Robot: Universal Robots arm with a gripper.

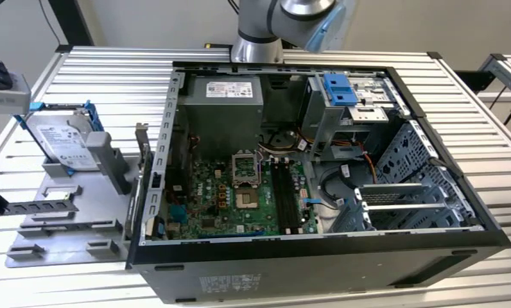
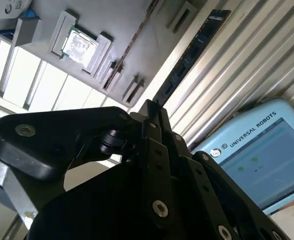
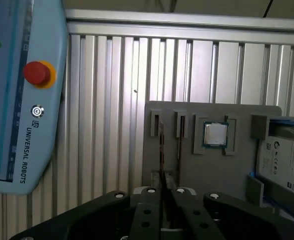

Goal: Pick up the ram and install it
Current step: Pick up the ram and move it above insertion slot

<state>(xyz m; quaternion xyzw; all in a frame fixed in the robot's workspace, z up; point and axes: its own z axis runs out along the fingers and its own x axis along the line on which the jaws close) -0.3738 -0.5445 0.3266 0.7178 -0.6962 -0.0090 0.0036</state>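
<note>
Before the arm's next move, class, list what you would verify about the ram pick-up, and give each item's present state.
1. Ram out of the gray fixture: ok.
2. Gripper lined up with the ram's end, in the first wrist view: ok.
3. Secure grip on the ram: cannot tell.
4. Motherboard's black slots look empty: ok.
5. Case open, slots reachable from above: ok.

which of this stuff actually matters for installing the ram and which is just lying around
Job: long thin dark ram stick; black slots on the green motherboard; black gripper, holding the ram.
Lying about: silver hard drive in blue frame; small square silver chip; light-blue teach pendant.
</note>
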